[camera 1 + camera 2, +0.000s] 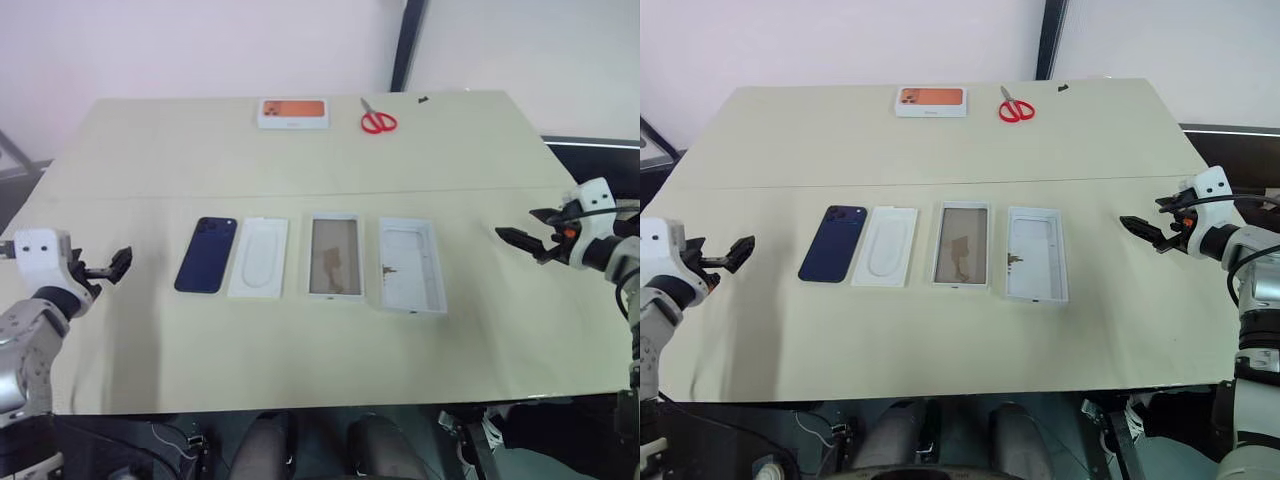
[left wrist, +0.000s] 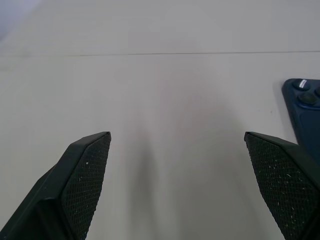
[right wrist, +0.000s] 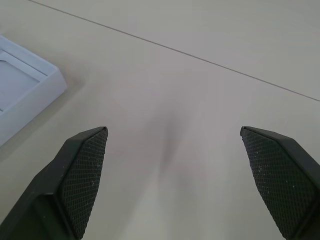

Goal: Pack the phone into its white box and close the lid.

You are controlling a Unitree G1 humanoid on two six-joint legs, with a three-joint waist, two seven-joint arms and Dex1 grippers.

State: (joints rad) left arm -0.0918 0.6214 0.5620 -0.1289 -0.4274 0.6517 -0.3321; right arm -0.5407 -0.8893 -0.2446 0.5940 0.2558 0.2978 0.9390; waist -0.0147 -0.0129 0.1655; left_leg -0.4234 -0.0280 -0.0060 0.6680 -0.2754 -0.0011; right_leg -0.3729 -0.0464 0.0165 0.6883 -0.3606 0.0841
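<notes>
Four pieces lie in a row across the middle of the desk (image 1: 150,330). From the robot's left they are the phone (image 1: 206,254), a thin white insert (image 1: 258,257) just beside it, the box (image 1: 335,256) with its tan floor showing, and the lid (image 1: 411,265) lying inside-up. A flat box with an orange top (image 1: 293,112) and red scissors (image 1: 378,121) sit at the far edge, well apart from the row.

The left gripper (image 1: 108,267) hovers over bare desk near the phone, with its jaws spread wide and empty. The right gripper (image 1: 522,240) hovers beyond the lid, also wide open and holding nothing. The packing has not begun.

The first risk I see is the pick itself. The phone lies flat and slim on the desk, so the jaws may skid off its rounded edge or only push it along. A push toward the insert would wedge the two together, since there is almost no gap between them.

The second risk is picking the wrong target. The insert sits between phone and box and looks much like a tray, so the phone could be set there by mistake.

Next, the box is only slightly larger than the phone. A tilted drop could leave one corner on the rim, and the lid would not seat.

Finally, the lid must be flipped over before closing, and it may slip during that turn.
</notes>
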